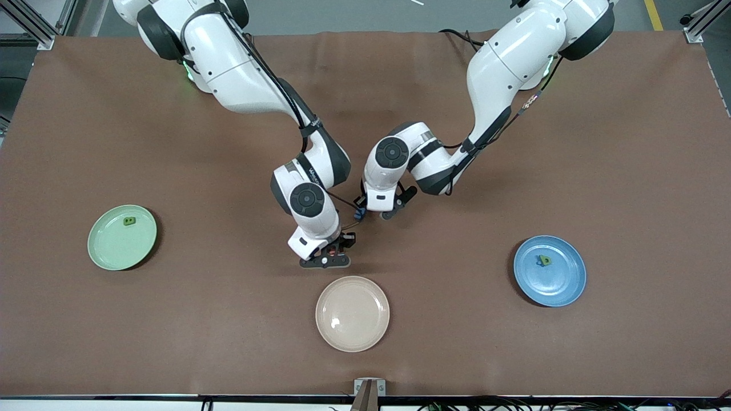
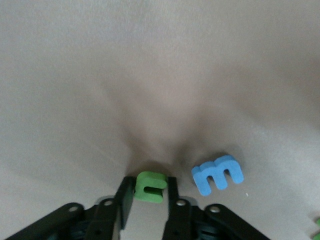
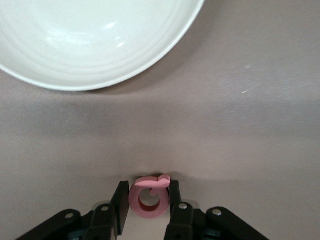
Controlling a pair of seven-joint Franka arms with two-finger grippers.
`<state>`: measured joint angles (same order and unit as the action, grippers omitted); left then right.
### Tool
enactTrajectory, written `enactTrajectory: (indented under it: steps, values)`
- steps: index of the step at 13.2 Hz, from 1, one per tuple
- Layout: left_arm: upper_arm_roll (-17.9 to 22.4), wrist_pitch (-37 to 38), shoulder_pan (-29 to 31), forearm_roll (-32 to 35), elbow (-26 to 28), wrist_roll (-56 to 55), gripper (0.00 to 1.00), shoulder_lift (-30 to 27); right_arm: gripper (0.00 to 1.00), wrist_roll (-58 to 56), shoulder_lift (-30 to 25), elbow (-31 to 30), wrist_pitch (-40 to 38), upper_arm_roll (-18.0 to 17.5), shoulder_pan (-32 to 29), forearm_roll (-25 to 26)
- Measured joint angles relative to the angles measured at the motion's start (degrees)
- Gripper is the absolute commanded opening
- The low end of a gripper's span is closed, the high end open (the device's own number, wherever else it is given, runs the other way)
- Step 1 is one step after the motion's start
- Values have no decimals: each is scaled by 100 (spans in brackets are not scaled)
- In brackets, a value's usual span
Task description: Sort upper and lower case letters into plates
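My left gripper (image 2: 150, 181) is low over the brown mat at the table's middle and closing on a small green foam letter (image 2: 150, 190), one finger on each side of it. A blue foam letter (image 2: 217, 174) lies on the mat just beside it. My right gripper (image 3: 149, 185), down at the mat beside the cream plate, is shut on a pink ring-shaped letter (image 3: 149, 201) with a small tail. The pale green plate (image 1: 114, 245) toward the right arm's end holds one green letter (image 1: 129, 221). The blue plate (image 1: 562, 279) toward the left arm's end holds one green letter (image 1: 544, 261).
A cream-beige plate (image 1: 352, 313) with nothing on it sits near the table's front edge, just nearer the front camera than the right gripper (image 1: 326, 260). The left gripper (image 1: 380, 214) hangs close beside the right arm's wrist. A further green piece (image 2: 316, 227) shows at the left wrist view's edge.
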<state>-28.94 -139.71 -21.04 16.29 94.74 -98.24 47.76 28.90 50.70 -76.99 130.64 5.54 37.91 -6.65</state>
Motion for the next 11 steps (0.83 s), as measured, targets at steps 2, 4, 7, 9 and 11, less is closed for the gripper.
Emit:
enactTrajectory:
  steps: [2, 4, 7, 9, 11]
  values:
    - [5, 0, 30, 0, -21, 1, 8, 0, 24, -142, -297, 66, -687, 46, -152, 0]
    - [7, 0, 37, 0, -47, 1, 1, 0, 21, -515, -790, -65, -1158, 63, -419, 1]
    - [9, 1, 40, 0, -119, 1, 0, -1, 22, -1695, -1850, -1034, -1295, 105, -1049, 96]
    - [12, 49, 69, 0, -182, 1, 0, -24, 23, -2869, -2539, -1840, -1304, 132, -1769, 125]
    - [25, 352, 268, 5, -264, 22, 0, -183, 22, -4112, -2981, -2473, -1293, 148, -2673, 145]
